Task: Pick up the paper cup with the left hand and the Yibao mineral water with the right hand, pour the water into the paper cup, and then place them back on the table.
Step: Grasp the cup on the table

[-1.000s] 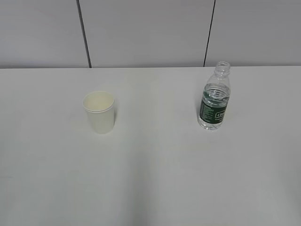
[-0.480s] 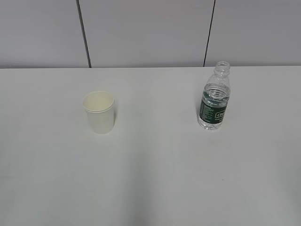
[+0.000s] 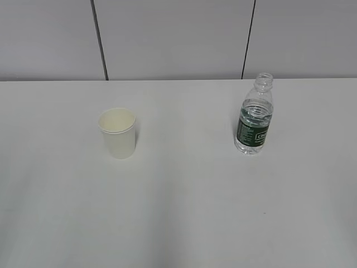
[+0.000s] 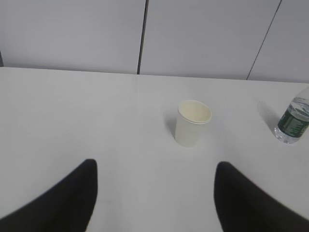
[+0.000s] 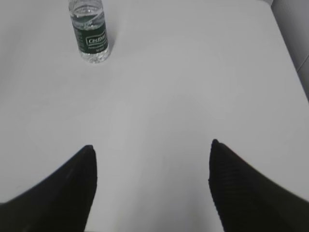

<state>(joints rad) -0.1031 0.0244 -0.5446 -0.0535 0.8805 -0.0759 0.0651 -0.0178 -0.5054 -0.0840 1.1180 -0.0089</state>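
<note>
The cream-white paper cup [image 3: 117,133] stands upright on the white table [image 3: 184,195], left of centre. It also shows in the left wrist view [image 4: 193,123], ahead of my left gripper [image 4: 154,166], which is open and empty, well short of the cup. The Yibao mineral water bottle [image 3: 255,115] stands upright at the right, capless, with a dark green label. In the right wrist view the bottle [image 5: 89,34] is far ahead and to the left of my right gripper [image 5: 152,147], which is open and empty. Neither arm shows in the exterior view.
A grey panelled wall [image 3: 178,39] runs behind the table's far edge. The table's right edge [image 5: 289,63] shows in the right wrist view. The bottle also appears at the right edge of the left wrist view [image 4: 293,121].
</note>
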